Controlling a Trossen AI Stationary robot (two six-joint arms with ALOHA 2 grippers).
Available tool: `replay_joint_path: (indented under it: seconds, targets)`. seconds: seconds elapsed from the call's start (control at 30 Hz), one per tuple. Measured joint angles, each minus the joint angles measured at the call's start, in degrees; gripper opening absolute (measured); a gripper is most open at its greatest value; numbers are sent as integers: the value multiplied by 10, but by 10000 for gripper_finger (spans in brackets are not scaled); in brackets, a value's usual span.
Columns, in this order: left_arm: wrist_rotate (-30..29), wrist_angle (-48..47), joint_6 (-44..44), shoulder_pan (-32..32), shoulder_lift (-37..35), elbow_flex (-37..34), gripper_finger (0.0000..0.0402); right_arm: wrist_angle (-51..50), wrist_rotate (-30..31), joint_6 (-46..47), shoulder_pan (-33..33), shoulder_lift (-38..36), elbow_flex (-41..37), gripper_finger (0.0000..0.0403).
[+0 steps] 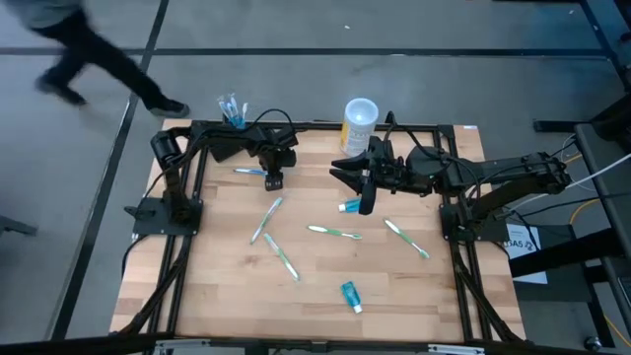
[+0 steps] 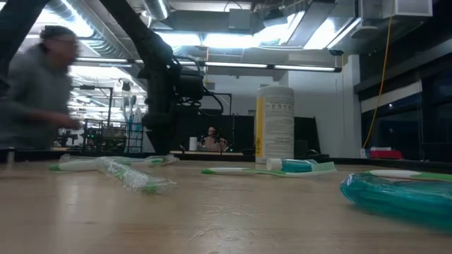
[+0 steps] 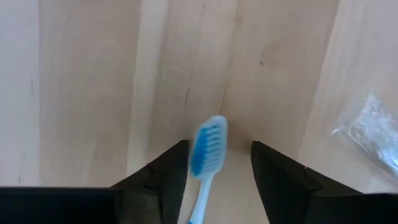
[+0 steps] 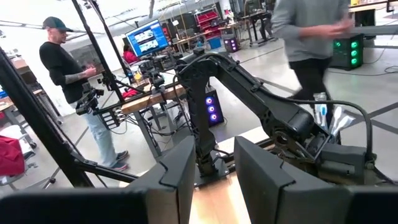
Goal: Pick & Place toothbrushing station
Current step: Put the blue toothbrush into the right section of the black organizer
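Note:
The toothbrushing station (image 1: 235,120), a small black holder with blue-and-white brushes standing in it, sits at the table's far edge, left of centre. It also shows in the right wrist view (image 4: 326,121). My left gripper (image 1: 273,180) is open, pointing down just above the table to the near right of the station. Its fingers stand on either side of the head of a blue toothbrush (image 3: 207,149) that lies on the wood. My right gripper (image 1: 345,175) is open and empty, held level beside the white-and-yellow cup (image 1: 360,120) and pointing toward the left arm.
Several toothbrushes, some wrapped, lie mid-table (image 1: 266,219) (image 1: 333,232) (image 1: 406,239). Teal toothpaste tubes lie below the right gripper (image 1: 348,206) and near the front edge (image 1: 350,296). A person (image 1: 99,59) walks past beyond the far left corner. Another person (image 4: 68,74) stands farther off.

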Motion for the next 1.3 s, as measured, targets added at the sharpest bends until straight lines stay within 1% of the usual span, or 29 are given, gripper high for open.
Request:
replay_joint_path:
  seconds: [0.17, 0.33, 0.37, 0.6, 0.77, 0.9, 1.07, 1.2, 1.3]
  targets:
    - [-7, 9, -15, -3, 0, 0, 114, -1, 7, 0, 0, 0, 0, 113]
    - [5, 12, -39, 5, 0, 0, 29, -1, 7, 0, 0, 0, 0, 113]
    - [9, 12, -43, 8, 0, 0, 19, -1, 7, 0, 0, 0, 0, 113]
    - [35, 9, -65, 20, -7, -1, 16, -1, 7, 0, 0, 0, 0, 113]
    - [39, 34, -97, 30, -60, -1, 14, -1, 7, -1, 0, 0, 0, 113]
    - [39, 50, -131, 52, -133, -1, 14, -2, 7, -1, 0, 0, 0, 113]
    - [25, 99, -185, 95, -263, -1, 14, -3, 9, -2, 0, 0, 0, 113]
    - [-19, 163, -218, 137, -361, 0, 14, -3, 11, -7, 0, 0, 0, 113]
    - [-49, 186, -221, 166, -403, 0, 14, -3, 11, -13, 0, 0, 0, 113]
